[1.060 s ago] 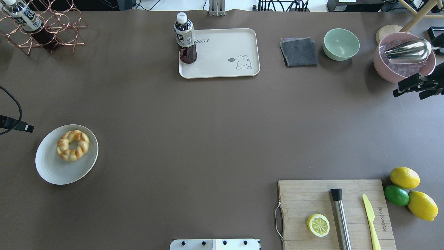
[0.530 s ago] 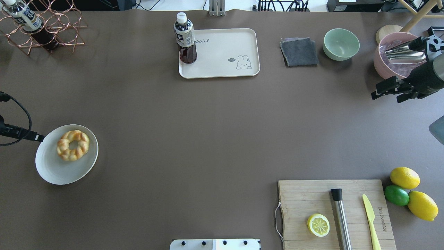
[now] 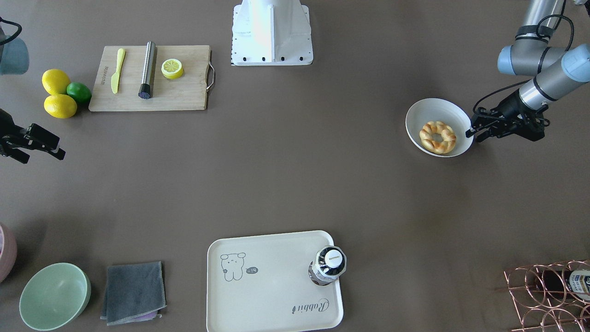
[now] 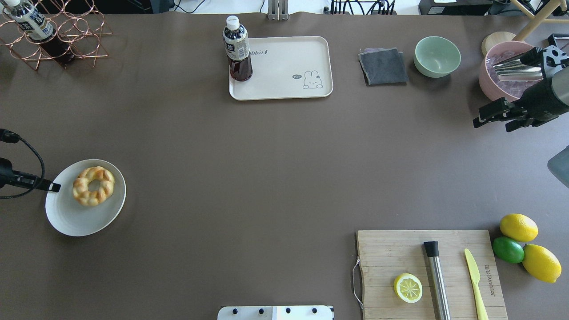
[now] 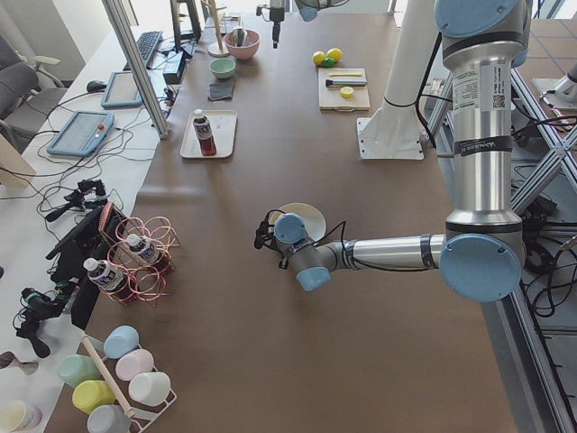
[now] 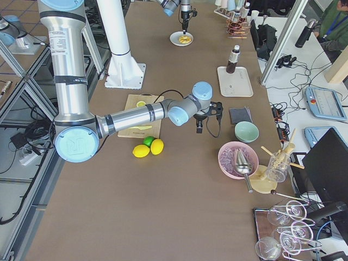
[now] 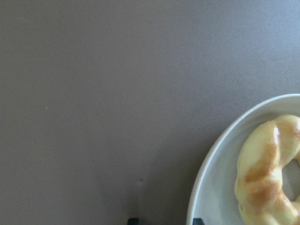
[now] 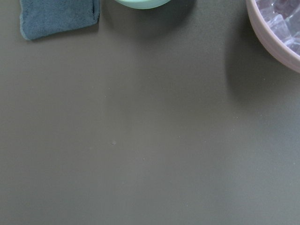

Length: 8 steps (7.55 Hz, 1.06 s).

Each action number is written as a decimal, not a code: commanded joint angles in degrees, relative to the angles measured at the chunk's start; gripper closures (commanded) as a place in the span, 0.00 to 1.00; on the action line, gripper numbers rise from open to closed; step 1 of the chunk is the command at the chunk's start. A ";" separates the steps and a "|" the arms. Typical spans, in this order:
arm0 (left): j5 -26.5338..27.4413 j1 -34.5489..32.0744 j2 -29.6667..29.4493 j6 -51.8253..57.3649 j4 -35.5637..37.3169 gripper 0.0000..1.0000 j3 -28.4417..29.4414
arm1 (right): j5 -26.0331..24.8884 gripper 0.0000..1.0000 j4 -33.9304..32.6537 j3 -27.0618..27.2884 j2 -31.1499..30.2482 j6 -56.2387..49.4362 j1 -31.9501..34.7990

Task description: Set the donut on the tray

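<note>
Item: donut (image 4: 106,181), lying flat with its hole facing up on a white plate (image 4: 75,220) at the table's 9 o'clock side in the overhead view. The ring is slightly oval, with its long axis running 1 to 7 o'clock.

My left gripper (image 4: 54,187): fingers spread, tips at the plate's 9 o'clock rim, apart from the donut.

Tray (image 4: 284,91): at 12 o'clock, with a tea bottle (image 4: 238,49) upright in its corner.

My right gripper (image 4: 482,118): spread, empty, at 2 o'clock near a pink bowl (image 4: 489,84).
</note>
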 commanded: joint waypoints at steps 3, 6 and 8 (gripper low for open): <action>-2.79 0.06 -0.02 -3.48 -2.24 1.00 -1.79 | -0.09 0.00 0.00 0.60 -0.13 0.01 -0.05; -2.97 -0.03 -2.02 -7.66 -2.07 1.00 -2.66 | 0.44 0.00 -0.09 2.00 1.79 0.09 -1.01; -2.79 0.06 -9.30 -17.24 -0.49 1.00 -2.76 | 0.00 0.00 -0.26 1.75 5.65 3.85 -4.43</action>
